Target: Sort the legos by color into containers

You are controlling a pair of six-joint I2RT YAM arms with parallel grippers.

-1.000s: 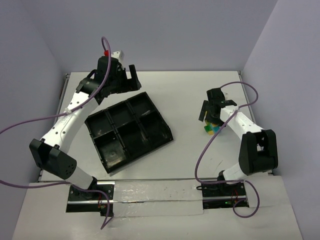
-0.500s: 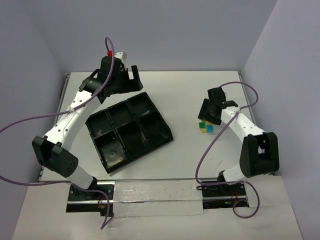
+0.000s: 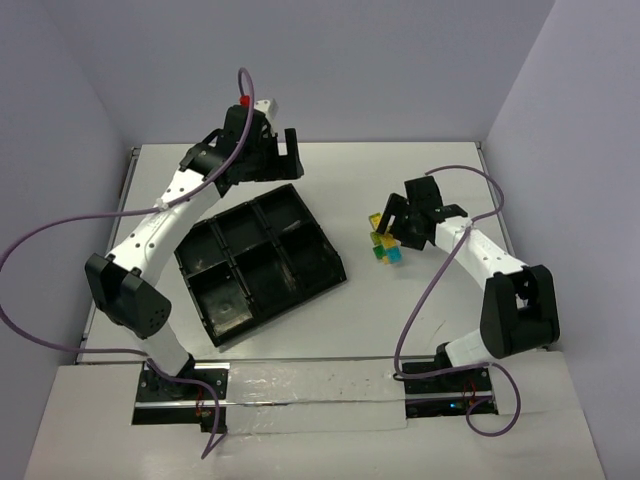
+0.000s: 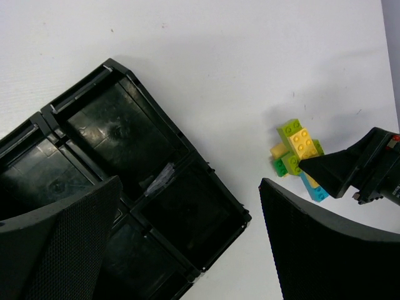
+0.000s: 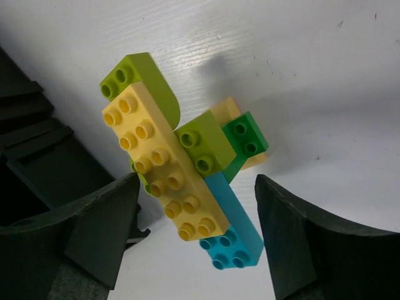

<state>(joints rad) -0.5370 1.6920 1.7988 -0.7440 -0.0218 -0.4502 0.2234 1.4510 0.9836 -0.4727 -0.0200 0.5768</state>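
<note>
Several legos (image 5: 162,169) (yellow, lime, dark green, light blue) lie heaped together on the white table (image 3: 400,320), near the right edge of the black tray (image 3: 317,236) but not touching it. The right gripper (image 3: 392,226) stands over the heap with its jaws spread, one finger on each side, clasping nothing. The left gripper (image 3: 277,150) hangs above the tray's far corner, jaws also wide apart and holding nothing.
</note>
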